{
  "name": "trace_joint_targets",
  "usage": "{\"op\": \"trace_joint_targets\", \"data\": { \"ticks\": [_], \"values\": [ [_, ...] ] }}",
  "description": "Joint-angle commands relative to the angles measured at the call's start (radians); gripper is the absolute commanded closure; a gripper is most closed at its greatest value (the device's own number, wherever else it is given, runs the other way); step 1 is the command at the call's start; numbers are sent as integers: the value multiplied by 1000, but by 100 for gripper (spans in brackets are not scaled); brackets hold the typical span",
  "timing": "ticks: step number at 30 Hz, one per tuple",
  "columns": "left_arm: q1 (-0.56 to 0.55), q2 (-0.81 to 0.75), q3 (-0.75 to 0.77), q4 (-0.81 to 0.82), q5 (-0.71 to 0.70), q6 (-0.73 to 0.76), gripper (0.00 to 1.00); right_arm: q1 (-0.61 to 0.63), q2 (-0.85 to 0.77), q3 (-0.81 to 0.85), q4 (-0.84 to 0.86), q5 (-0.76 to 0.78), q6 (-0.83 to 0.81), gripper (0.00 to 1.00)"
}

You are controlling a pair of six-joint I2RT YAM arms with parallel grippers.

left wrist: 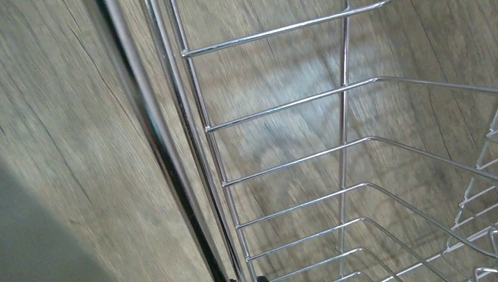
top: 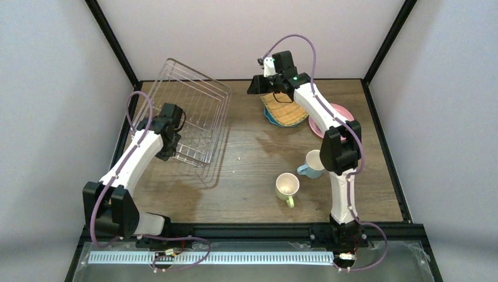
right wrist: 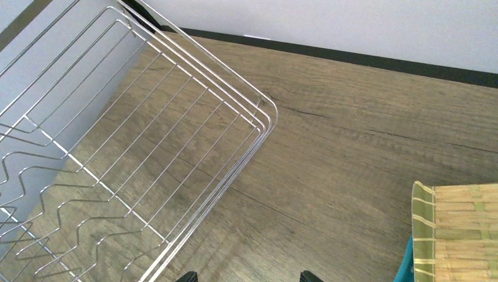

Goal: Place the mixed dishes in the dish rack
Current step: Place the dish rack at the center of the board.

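**A:** Where is the dish rack point(top: 194, 111)?

**B:** At the back left of the desk point(top: 246, 170). It is tilted, not flat. Its far side stands up toward the corner walls and its near edge is low.

**A:** And the left tool point(top: 171, 150)?

**B:** It is on the rack's near left rim, with its jaws pinched almost together on the wire. The left wrist view shows only chrome bars close up over the wood grain (the fingers themselves hardly show there).

**A:** Is anything in the rack?

**B:** Only bare wires show, with the desk visible through them.

**A:** The right tool point(top: 258, 87)?

**B:** It is spread wide and holding nothing. In the right wrist view its two fingertips point(right wrist: 188, 276) sit far apart at the bottom edge, with bare wood between them. It hangs at the back of the desk, just beside the back left edge of the tan woven-look plate point(top: 288, 111).

**A:** What is under that plate?

**B:** The teal dotted plate point(top: 269, 119), which peeks out at its left edge. The pink round plate point(top: 343, 114) lies just to the right, partly hidden by the right arm.

**A:** And the mugs?

**B:** Both are upright near the middle right. The light-blue mug point(top: 311, 164) is beside the right arm's elbow. The pale yellow-green mug point(top: 287, 187) is close in front of it, handle toward the near edge. Both stand well apart from the rack.
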Motion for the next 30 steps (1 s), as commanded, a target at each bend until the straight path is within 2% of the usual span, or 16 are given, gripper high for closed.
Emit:
{"op": "trace_joint_targets", "data": {
  "ticks": [1,10,17,30],
  "values": [
    [-10,-56,29,209,107,-122,97,13,13,32,-65,57,-21,1],
    [-26,-64,12,262,229,-186,97,34,59,81,-126,134,-29,1],
    [-55,-81,-63,349,322,-267,97,51,75,87,-151,175,-47,1],
    [-144,-72,-154,467,375,-343,97,96,88,91,-190,243,-77,1]
  ]
}}
